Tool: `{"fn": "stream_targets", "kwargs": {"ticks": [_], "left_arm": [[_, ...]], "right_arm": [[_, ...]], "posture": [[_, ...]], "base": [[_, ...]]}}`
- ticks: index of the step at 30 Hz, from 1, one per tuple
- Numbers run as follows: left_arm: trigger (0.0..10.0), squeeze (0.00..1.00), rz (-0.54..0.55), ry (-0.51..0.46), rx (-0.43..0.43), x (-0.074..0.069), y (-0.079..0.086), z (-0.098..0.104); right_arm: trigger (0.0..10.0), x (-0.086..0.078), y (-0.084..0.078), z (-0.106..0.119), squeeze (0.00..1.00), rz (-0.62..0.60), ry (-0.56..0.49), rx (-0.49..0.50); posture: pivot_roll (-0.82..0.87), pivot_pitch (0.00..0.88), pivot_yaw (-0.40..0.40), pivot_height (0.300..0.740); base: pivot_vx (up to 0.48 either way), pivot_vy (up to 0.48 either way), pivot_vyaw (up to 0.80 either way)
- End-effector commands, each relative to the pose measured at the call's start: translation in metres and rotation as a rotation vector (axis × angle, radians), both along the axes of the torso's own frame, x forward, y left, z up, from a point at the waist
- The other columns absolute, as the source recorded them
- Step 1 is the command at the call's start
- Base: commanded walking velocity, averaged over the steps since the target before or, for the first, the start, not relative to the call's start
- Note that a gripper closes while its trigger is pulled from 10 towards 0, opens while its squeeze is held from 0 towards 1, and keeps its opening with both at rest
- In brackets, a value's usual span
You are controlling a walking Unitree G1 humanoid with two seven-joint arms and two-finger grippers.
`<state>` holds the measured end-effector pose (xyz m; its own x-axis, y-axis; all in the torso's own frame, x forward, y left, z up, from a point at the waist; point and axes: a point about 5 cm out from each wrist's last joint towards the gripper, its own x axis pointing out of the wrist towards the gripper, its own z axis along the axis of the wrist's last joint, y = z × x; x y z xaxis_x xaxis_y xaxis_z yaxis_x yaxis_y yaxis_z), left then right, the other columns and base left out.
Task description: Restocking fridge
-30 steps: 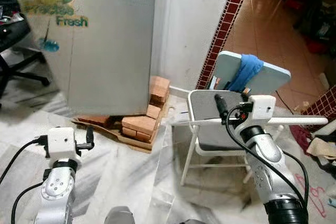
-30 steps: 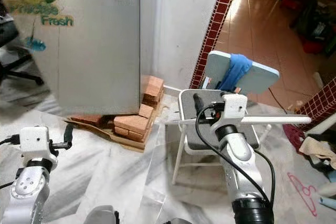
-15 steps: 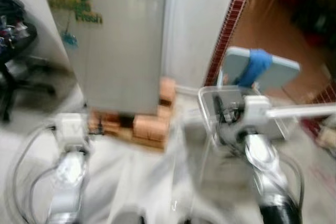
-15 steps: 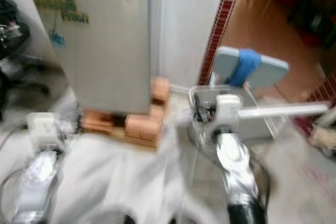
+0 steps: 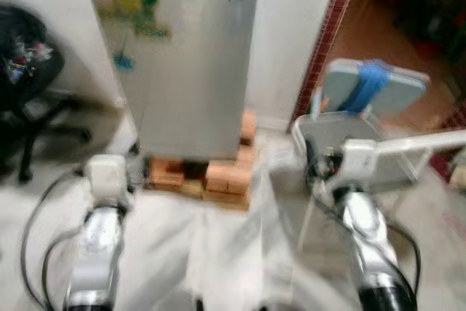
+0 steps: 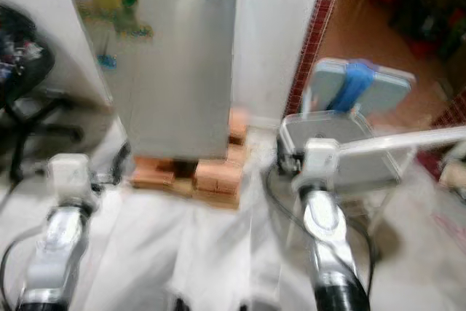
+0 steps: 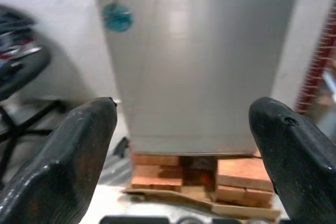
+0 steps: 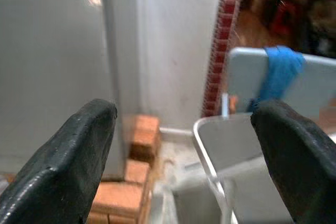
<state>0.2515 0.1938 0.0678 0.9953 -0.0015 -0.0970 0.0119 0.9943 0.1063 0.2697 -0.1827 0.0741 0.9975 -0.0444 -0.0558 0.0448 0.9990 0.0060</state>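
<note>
White marble tiles cover the floor ahead of you. Your left gripper point(image 7: 178, 145) and right gripper point(image 8: 184, 150) are both spread wide and empty. Square up on the closed silver fridge point(image 5: 189, 63) before reaching for its door. It stands just ahead on stacked bricks point(image 5: 218, 178), a folding chair point(image 5: 364, 143) beside it.

The fridge point(image 5: 191, 63) stands shut straight ahead, raised on bricks point(image 5: 218, 176) that jut out at its foot. White floor point(image 6: 211, 245) lies open up to it. On the robot's right a grey chair point(image 5: 349, 151) (blue cloth point(image 5: 364, 89) over its back) narrows the way; a black office chair point(image 5: 29, 71) crowds the left.
</note>
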Motion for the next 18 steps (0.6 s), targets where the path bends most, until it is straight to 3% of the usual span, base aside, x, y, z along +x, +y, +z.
{"fn": "stream_targets", "kwargs": {"ticks": [1,5,8,14,18], "left_arm": [[10.0,0.00,0.011,-0.007,0.011,0.000,0.007,0.002],[10.0,0.00,0.004,-0.003,0.005,-0.001,0.006,0.000],[10.0,0.00,0.009,-0.002,-0.006,-0.002,0.005,-0.002],[10.0,0.00,0.003,-0.004,-0.013,-0.002,0.002,-0.003],[10.0,0.00,0.001,-0.009,-0.016,-0.002,0.002,-0.003]], "right_arm": [[10.0,0.002,0.007,0.002,0.00,0.018,-0.005,0.049],[10.0,0.001,0.007,0.002,0.00,0.018,-0.010,0.143],[10.0,0.000,0.002,0.005,0.00,-0.001,-0.028,0.044],[10.0,0.001,0.000,0.005,0.00,0.017,-0.020,0.006],[10.0,0.002,-0.003,0.003,0.00,0.008,-0.012,0.021]], "posture": [[0.09,0.000,-0.055,0.740],[0.09,0.000,-0.057,0.740],[0.09,0.000,-0.060,0.740],[0.09,0.000,-0.063,0.740],[0.09,0.000,-0.066,0.740]], "base": [[0.000,0.480,0.00],[0.000,0.480,0.00],[0.000,0.480,0.00],[0.000,0.480,0.00],[0.000,0.480,-0.80]]}}
